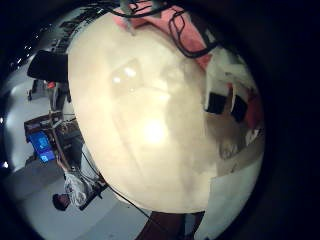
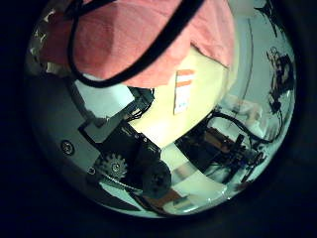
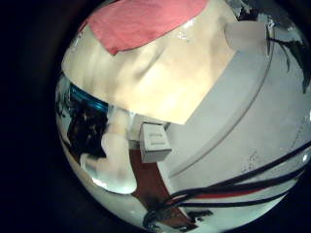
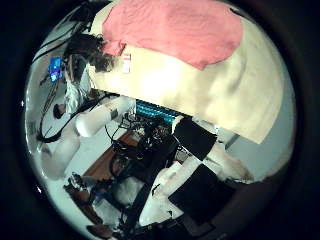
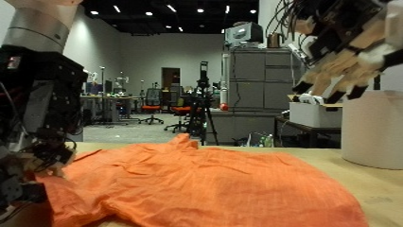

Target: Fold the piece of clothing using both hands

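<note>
Orange garment (image 5: pixel 201 184) lies spread on table (image 5: pixel 378 175), hands apart.

The shirt (image 5: pixel 189 184) lay spread flat on the table (image 5: pixel 373 184). The left hand (image 5: pixel 27 142) stood low at one edge of the shirt, close to the cloth. The right hand (image 5: pixel 338 52) hung high above the table, well apart from the shirt, over the opposite side.

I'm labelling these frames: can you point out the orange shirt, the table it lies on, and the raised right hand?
orange shirt (image 5: pixel 201 184): outside view, middle of the spread cloth.
table (image 5: pixel 378 180): outside view, bare top beside the shirt.
right hand (image 5: pixel 341 47): outside view, middle of the hand above the table.
</note>
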`<action>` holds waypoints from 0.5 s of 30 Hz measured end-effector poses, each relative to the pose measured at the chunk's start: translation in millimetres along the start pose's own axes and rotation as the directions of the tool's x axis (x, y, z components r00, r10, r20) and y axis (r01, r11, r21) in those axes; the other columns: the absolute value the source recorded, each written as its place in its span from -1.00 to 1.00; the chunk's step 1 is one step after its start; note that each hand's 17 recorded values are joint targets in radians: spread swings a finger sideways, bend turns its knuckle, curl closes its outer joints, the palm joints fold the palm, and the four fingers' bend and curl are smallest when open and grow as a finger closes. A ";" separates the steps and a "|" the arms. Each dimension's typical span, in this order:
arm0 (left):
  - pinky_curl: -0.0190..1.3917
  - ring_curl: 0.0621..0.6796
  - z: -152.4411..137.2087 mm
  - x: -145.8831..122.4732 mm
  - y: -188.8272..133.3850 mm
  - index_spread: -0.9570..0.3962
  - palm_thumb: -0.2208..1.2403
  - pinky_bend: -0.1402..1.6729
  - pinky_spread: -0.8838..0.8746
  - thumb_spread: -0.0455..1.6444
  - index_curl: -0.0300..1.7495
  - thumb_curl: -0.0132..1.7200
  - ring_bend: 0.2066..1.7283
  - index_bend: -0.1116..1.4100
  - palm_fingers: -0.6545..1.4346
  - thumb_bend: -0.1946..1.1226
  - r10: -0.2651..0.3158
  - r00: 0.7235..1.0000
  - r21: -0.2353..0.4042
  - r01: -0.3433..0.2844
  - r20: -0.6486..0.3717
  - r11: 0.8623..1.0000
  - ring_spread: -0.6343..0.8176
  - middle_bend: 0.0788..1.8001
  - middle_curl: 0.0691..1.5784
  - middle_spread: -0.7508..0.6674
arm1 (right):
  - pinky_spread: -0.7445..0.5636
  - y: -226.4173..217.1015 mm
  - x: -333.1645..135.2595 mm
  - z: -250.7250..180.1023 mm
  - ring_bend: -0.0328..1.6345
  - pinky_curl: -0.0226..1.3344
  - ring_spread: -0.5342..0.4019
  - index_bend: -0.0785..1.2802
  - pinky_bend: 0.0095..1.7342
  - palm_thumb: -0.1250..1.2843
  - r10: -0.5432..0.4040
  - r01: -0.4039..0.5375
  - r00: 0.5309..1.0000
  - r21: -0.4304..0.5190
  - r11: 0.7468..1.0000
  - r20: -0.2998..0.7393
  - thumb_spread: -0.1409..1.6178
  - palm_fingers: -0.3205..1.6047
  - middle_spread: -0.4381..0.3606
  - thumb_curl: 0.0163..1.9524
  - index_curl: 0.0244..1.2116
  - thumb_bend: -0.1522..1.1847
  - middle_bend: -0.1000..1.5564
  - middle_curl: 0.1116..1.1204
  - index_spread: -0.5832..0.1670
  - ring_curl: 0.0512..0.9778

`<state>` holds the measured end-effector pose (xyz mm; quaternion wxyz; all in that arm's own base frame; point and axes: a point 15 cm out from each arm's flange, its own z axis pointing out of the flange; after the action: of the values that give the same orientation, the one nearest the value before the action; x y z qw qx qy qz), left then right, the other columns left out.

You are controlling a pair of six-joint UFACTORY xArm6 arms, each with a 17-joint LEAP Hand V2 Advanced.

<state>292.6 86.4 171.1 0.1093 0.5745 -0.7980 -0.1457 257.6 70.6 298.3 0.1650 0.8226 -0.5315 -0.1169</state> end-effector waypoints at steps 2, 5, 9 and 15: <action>-0.14 0.54 -6.5 10.0 8.9 -0.38 0.23 0.44 -0.67 0.31 -0.26 -0.46 0.49 0.26 0.78 -0.71 0.019 0.999 -0.029 -0.020 -0.028 0.999 -0.69 0.28 -0.14 -0.53 | 0.28 -13.6 -0.4 12.1 -0.31 -0.50 0.20 -0.65 -0.69 -0.01 -0.004 0.004 1.000 0.012 1.000 -0.002 0.45 -0.26 0.20 -0.73 -0.58 -0.81 -0.52 -0.56 0.05 -0.40; -0.13 0.55 -16.0 19.3 14.1 -0.40 0.23 0.47 -0.67 0.31 -0.22 -0.44 0.51 0.27 0.76 -0.73 0.041 0.998 -0.031 -0.042 -0.037 0.999 -0.69 0.31 -0.12 -0.54 | 0.22 -23.7 -2.2 40.7 -0.29 -0.51 0.10 -0.63 -0.70 0.00 -0.008 0.008 1.000 -0.001 1.000 -0.002 0.44 -0.24 0.14 -0.72 -0.57 -0.80 -0.48 -0.53 0.06 -0.39; -0.13 0.55 -17.1 20.8 17.0 -0.42 0.23 0.49 -0.67 0.31 -0.17 -0.42 0.54 0.27 0.74 -0.73 0.045 0.998 -0.025 -0.046 -0.031 0.999 -0.68 0.32 -0.11 -0.54 | 0.18 -34.5 -7.0 74.7 -0.26 -0.52 0.01 -0.63 -0.71 0.00 -0.023 0.023 1.000 -0.010 1.000 -0.005 0.44 -0.22 0.09 -0.72 -0.55 -0.80 -0.46 -0.50 0.06 -0.37; -0.13 0.53 -17.9 20.2 17.0 -0.43 0.22 0.50 -0.66 0.31 -0.10 -0.39 0.55 0.24 0.73 -0.73 0.044 0.999 -0.027 -0.045 -0.030 0.999 -0.68 0.33 -0.09 -0.54 | 0.14 -44.7 -7.5 110.4 -0.23 -0.53 -0.07 -0.63 -0.69 0.01 -0.023 0.023 1.000 -0.069 0.997 0.002 0.43 -0.22 0.05 -0.71 -0.53 -0.80 -0.45 -0.46 0.05 -0.35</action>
<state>277.3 70.3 194.1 0.1324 0.5570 -0.8068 -0.1458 251.3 78.2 179.4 0.1917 0.8225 -0.5175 -0.1376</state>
